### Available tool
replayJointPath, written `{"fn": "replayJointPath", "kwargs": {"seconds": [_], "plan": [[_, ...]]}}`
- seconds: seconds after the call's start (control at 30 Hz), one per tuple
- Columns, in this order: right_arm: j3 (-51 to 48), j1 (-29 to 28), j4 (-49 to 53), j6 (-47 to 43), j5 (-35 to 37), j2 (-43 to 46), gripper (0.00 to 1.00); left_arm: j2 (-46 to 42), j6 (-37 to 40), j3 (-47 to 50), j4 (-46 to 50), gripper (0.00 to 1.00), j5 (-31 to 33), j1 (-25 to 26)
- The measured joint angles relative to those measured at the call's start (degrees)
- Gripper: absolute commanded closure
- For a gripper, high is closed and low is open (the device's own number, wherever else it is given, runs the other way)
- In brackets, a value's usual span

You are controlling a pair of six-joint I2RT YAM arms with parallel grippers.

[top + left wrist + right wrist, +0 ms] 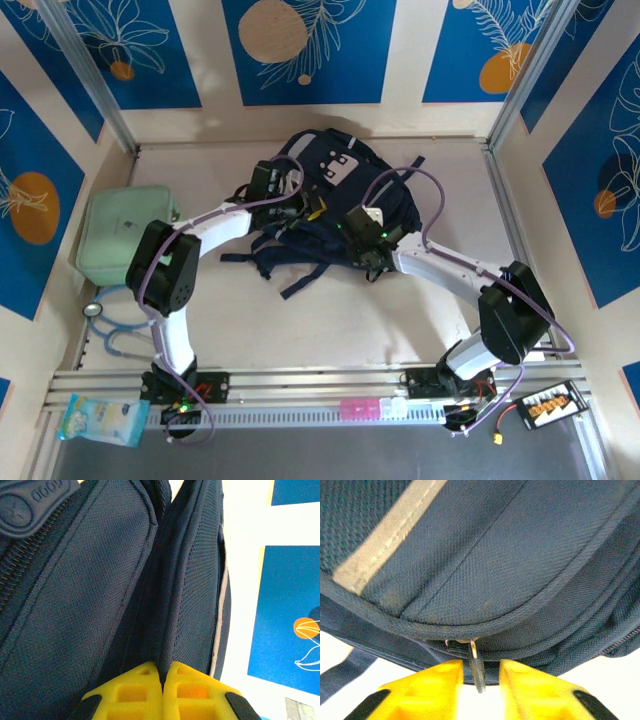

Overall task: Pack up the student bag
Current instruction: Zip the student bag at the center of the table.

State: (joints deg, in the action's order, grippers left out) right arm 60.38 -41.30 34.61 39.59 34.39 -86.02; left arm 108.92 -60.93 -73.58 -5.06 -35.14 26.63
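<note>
The student bag [335, 165], navy blue with a white patch, lies at the back middle of the table. My left gripper [312, 208] is at its left side, shut on a ridge of the bag's fabric [172, 630] that is pinched between the yellow fingertips [162, 667]. My right gripper [372, 222] is at the bag's near right edge. In the right wrist view its jaws [481, 667] stand a little apart around a dark zipper pull [476, 672] that hangs from the seam, with a gap on each side. A light stripe [385, 535] crosses the pocket above.
A pale mint-green case [125, 235] lies at the left wall, with a stethoscope [105, 325] in front of it. A blue-white packet [100, 420], a pink-and-white box [372, 408] and a black device [548, 405] sit at the near rail. Dark straps [285, 265] trail toward me.
</note>
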Motion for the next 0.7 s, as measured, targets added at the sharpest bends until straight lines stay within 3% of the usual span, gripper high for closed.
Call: {"fn": "replayJointPath", "kwargs": {"seconds": [0.2,0.53,0.7], "plan": [[0.0,0.1,-1.0,-0.9,0.3,0.7,0.66,0.0,0.0,0.0,0.0,1.00,0.0,0.0],[-0.2,0.9,-3.3,-2.0,-0.1,0.5,0.82,0.0,0.0,-0.1,0.0,1.00,0.0,0.0],[-1.5,1.7,-3.3,-1.6,-0.1,0.5,0.82,0.1,0.0,-0.2,0.1,1.00,-0.1,0.0]]}}
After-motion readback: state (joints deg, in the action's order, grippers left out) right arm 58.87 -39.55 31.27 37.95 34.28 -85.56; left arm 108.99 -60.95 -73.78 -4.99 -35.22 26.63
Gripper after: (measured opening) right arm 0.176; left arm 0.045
